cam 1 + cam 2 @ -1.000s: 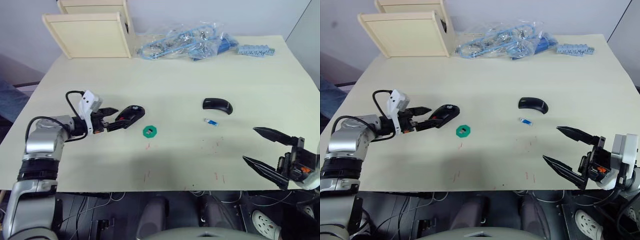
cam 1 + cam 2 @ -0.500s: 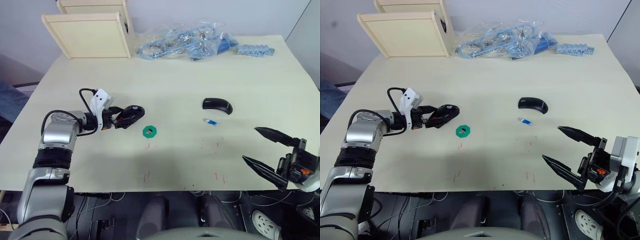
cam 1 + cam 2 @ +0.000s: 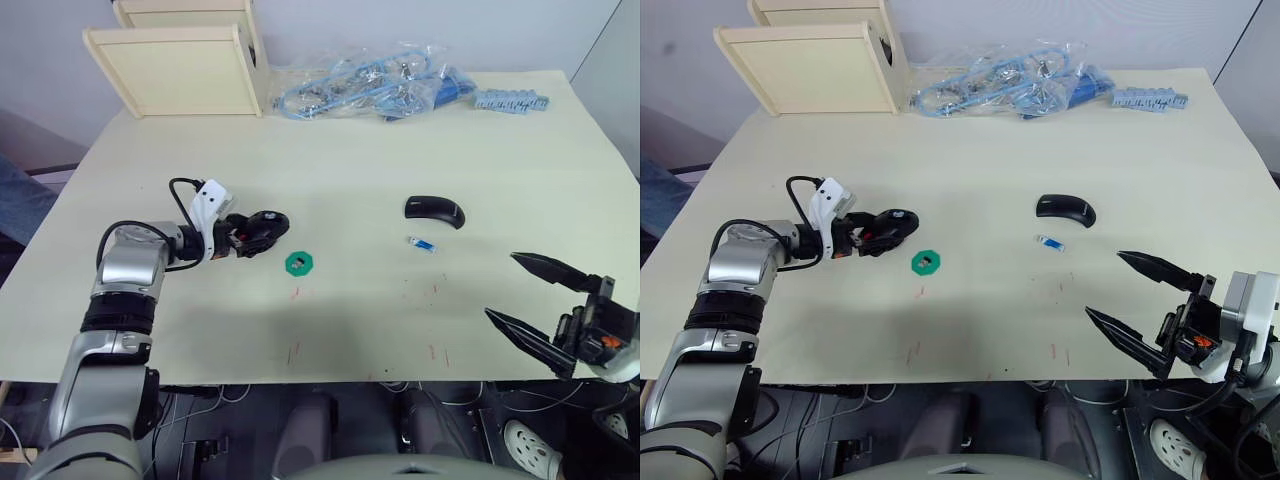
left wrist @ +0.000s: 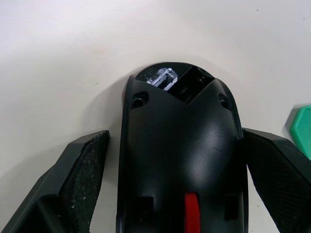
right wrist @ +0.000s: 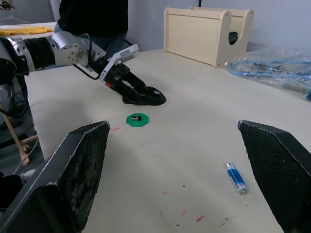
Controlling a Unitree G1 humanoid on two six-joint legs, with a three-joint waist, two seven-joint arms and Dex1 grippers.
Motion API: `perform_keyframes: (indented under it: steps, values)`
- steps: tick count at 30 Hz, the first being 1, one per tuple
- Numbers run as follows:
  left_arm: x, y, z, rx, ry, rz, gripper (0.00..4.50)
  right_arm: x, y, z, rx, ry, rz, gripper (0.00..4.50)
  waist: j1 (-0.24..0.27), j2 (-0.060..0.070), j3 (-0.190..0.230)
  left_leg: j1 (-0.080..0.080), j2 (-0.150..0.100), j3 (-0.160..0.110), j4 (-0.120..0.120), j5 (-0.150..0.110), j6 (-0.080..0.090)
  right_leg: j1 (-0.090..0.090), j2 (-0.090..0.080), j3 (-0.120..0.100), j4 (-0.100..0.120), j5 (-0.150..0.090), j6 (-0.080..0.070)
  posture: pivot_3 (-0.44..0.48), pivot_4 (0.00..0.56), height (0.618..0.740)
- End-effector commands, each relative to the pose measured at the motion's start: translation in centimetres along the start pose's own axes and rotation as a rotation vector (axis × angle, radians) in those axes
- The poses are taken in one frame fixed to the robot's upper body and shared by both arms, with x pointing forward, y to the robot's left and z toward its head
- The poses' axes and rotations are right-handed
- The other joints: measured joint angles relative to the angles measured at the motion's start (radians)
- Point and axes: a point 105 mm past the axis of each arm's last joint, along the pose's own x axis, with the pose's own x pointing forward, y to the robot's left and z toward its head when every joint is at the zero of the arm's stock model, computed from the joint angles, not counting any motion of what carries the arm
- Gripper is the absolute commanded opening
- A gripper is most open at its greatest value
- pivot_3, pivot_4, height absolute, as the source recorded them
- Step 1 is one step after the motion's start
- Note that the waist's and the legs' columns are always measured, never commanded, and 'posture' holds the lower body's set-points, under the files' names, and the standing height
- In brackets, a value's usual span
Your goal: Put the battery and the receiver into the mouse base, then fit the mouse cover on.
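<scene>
nothing fitted yet: left claw (image 4: 172, 160) straddles the mouse base (image 4: 180, 155), fingers apart; battery (image 3: 424, 244) and mouse cover (image 3: 435, 210) lie loose on the worktop (image 3: 400, 130); right claw (image 3: 540, 312) wide apart, empty.

matt black plastic mouse base (image 4: 181, 160), glossy mouse cover (image 3: 435, 210), pale wooden box (image 3: 180, 68).

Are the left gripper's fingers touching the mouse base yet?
Not both: in the left wrist view, table shows between the left finger and the mouse base, while the right fingertip meets its edge.
</scene>
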Motion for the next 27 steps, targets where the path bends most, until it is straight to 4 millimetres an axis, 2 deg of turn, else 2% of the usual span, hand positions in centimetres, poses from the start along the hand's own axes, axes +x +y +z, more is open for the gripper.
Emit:
perform_keyframes:
  steps: [1, 10, 20, 21, 23, 24, 25, 27]
  values:
    - [-0.34, 0.34, 1.24, 0.051, -0.018, 0.012, 4.5, 0.27, 0.59, 0.7, -0.032, -0.015, 0.022, 4.44, 0.0, 0.0, 0.0, 0.0, 0.0, 0.0, 0.0, 0.0, 0.0, 0.0, 0.0, 0.0, 0.0, 0.0, 0.0, 0.0, 0.15, 0.74]
    - [-0.11, 0.55, 1.73, 0.054, -0.03, 0.014, 4.5, 0.44, 0.52, 0.65, -0.03, -0.018, 0.018, 4.44, 0.0, 0.0, 0.0, 0.0, 0.0, 0.0, 0.001, 0.0, 0.0, 0.0, 0.0, 0.0, 0.0, 0.0, 0.0, 0.0, 0.15, 0.74]
    - [0.29, 0.47, 1.3, 0.074, -0.015, 0.006, 4.5, 0.5, 0.46, 0.69, -0.033, -0.019, 0.014, 4.44, 0.0, 0.0, 0.0, 0.0, 0.0, 0.0, 0.001, 0.0, 0.0, 0.0, 0.0, 0.0, 0.001, 0.0, 0.0, 0.0, 0.15, 0.74]
    - [0.28, 0.47, 1.31, 0.075, -0.017, 0.006, 4.08, 0.49, 0.46, 0.71, -0.034, -0.018, 0.014, 4.5, 0.0, 0.0, 0.0, 0.0, 0.0, 0.0, 0.001, 0.0, 0.0, 0.0, 0.0, 0.0, 0.001, 0.0, 0.0, 0.0, 0.15, 0.74]
    - [0.17, 0.4, 1.28, 0.079, -0.02, -0.001, 3.63, 0.45, 0.46, 0.69, -0.033, -0.017, 0.013, 4.5, 0.0, 0.0, 0.0, 0.0, 0.0, 0.0, 0.001, 0.0, 0.0, 0.0, 0.0, 0.0, 0.001, 0.0, 0.0, 0.0, 0.15, 0.74]
    - [0.07, 0.39, 1.24, 0.082, -0.019, -0.003, 3.18, 0.43, 0.46, 0.66, -0.032, -0.016, 0.012, 4.5, 0.0, 0.0, 0.0, 0.0, 0.0, 0.0, 0.001, 0.0, 0.0, 0.0, 0.0, 0.0, 0.001, 0.0, 0.0, 0.0, 0.15, 0.74]
    - [-0.03, 0.39, 1.18, 0.086, -0.017, -0.005, 2.93, 0.43, 0.45, 0.64, -0.032, -0.015, 0.012, 4.5, 0.0, 0.0, 0.0, 0.0, 0.0, 0.0, 0.001, 0.0, 0.0, 0.0, 0.0, 0.0, 0.001, 0.0, 0.0, 0.0, 0.15, 0.74]
    - [-0.26, 0.45, 1.15, 0.096, -0.016, -0.005, 2.94, 0.42, 0.39, 0.62, -0.031, -0.015, 0.012, 4.5, 0.0, 0.0, 0.0, 0.0, 0.0, 0.0, 0.001, 0.0, 0.0, 0.0, 0.0, 0.0, 0.001, 0.0, 0.0, 0.0, 0.15, 0.74]
